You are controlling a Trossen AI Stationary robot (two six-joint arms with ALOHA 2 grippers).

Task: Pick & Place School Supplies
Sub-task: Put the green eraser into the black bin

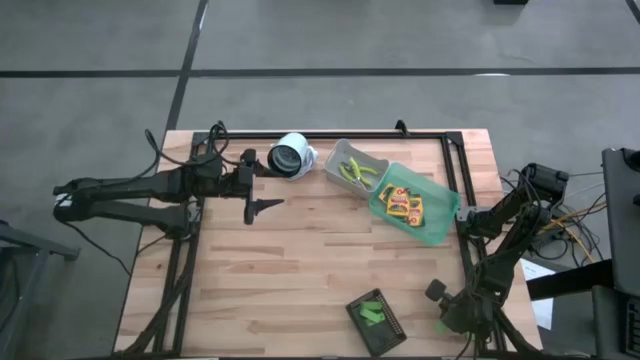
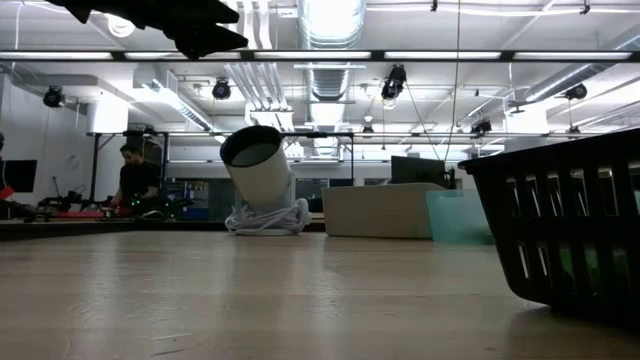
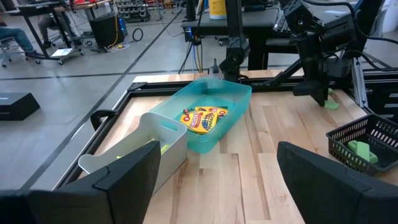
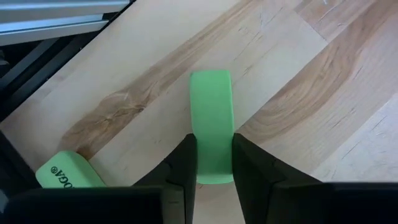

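Yellow packs (image 1: 405,205) (image 3: 204,118) lie in the green bin (image 1: 437,225). The lime-green-handled pliers (image 1: 358,172) lie in the grey bin (image 1: 340,155). Green blocks (image 1: 372,312) (image 3: 360,149) sit in the dark tray (image 1: 388,335). My right gripper (image 1: 440,322) (image 4: 214,168) is at the table's near right corner, shut on a green block (image 4: 211,118). A second green block (image 4: 62,174) lies on the wood beside it. My left gripper (image 1: 262,208) (image 3: 217,180) hangs open above the table's far left part, touching nothing. My right gripper pinches the green block between its two fingers (image 4: 183,165), which sit on the two long sides of the block's end (image 4: 213,171) nearest the wrist. The fingers lie along the block, and the rest of it sticks out past their tips. Whether it is off the wood, I cannot tell.
A white cylinder on a coiled cable (image 1: 292,155) (image 2: 262,175) stands near the far edge. The dark tray (image 2: 570,230) sits near the near edge. A black frame rail (image 1: 465,200) runs along the table's right side. Bare wood (image 1: 300,270) fills the middle.
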